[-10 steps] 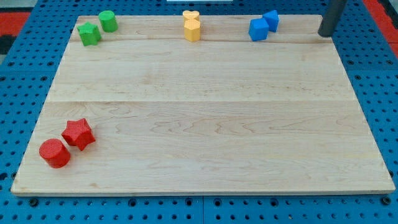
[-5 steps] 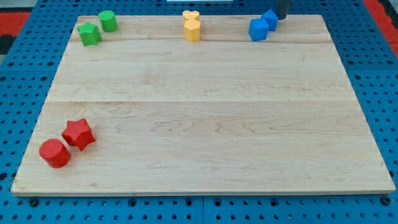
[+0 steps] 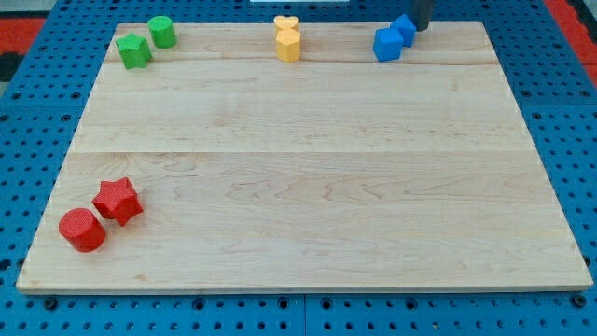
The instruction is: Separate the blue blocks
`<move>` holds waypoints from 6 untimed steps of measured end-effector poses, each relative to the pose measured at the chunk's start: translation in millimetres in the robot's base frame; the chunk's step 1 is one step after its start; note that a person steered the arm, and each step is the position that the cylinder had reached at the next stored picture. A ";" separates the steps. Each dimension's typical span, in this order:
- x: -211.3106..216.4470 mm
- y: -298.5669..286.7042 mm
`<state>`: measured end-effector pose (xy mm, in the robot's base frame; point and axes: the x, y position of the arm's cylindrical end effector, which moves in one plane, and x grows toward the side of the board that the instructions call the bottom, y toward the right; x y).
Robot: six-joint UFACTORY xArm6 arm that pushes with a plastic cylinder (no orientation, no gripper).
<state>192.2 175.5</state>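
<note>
My tip, a bare rod serving as the end effector with no jaws and nothing held, stands at the table's top edge, just right of the small blue block, touching or nearly so. The blue cube touches that block, just left of and below my tip.

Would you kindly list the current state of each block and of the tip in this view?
my tip: at the board's top edge, against the right side of the smaller blue block.
smaller blue block: touching the blue cube.
blue cube: not yet separated.
yellow blocks: paired, touching, top centre.
green star: beside the green cylinder, top left.
red star: touching the red cylinder, bottom left.
</note>
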 end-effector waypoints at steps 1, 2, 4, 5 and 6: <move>-0.8 -20.2; 10.0 -31.2; 62.5 -55.6; 51.8 -18.0; 19.4 4.9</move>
